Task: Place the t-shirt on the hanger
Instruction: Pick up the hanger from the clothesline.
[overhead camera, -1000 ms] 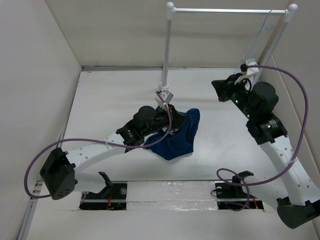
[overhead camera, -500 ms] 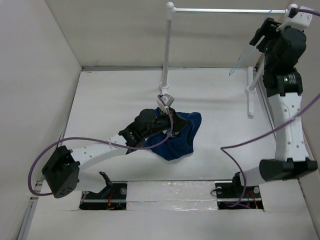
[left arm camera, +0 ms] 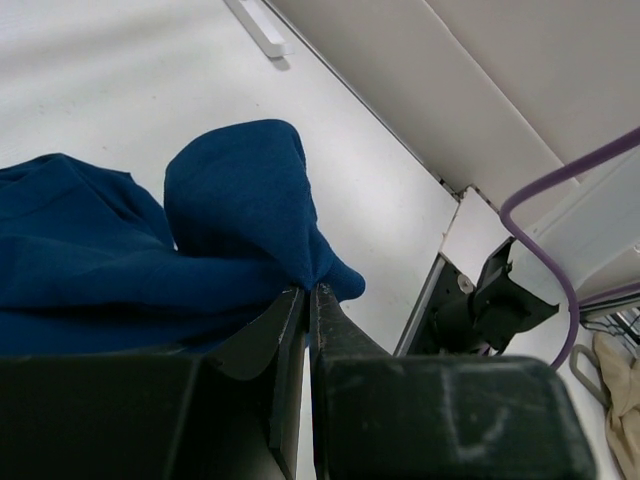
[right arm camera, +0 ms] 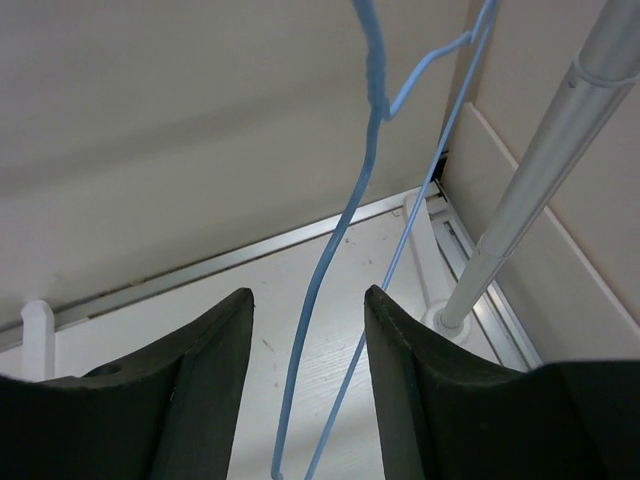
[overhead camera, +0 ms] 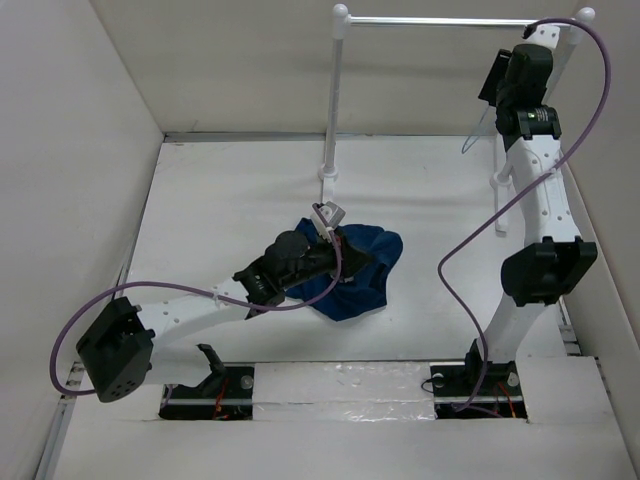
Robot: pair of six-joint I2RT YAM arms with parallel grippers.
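The dark navy t-shirt point(overhead camera: 362, 268) lies crumpled on the white table near the middle. My left gripper point(overhead camera: 330, 228) is at its upper middle. In the left wrist view the left gripper point(left arm camera: 309, 289) is shut on a raised fold of the t-shirt point(left arm camera: 235, 205). My right gripper point(overhead camera: 494, 78) is raised high at the back right by the rail. In the right wrist view the right gripper point(right arm camera: 308, 292) is open, with the wires of the thin pale blue hanger point(right arm camera: 340, 235) hanging between its jaws without touching them. The hanger point(overhead camera: 474, 132) shows only faintly in the top view.
A white tubular garment rail point(overhead camera: 450, 20) spans the back, with a left post point(overhead camera: 333, 100) behind the t-shirt and a right post point(right arm camera: 535, 170) close beside my right gripper. Walls enclose the table on the left, back and right.
My right arm swung back toward the rail's right post, and its open jaws now straddle the hanger. My left gripper has stayed at the t-shirt, shifting slightly.
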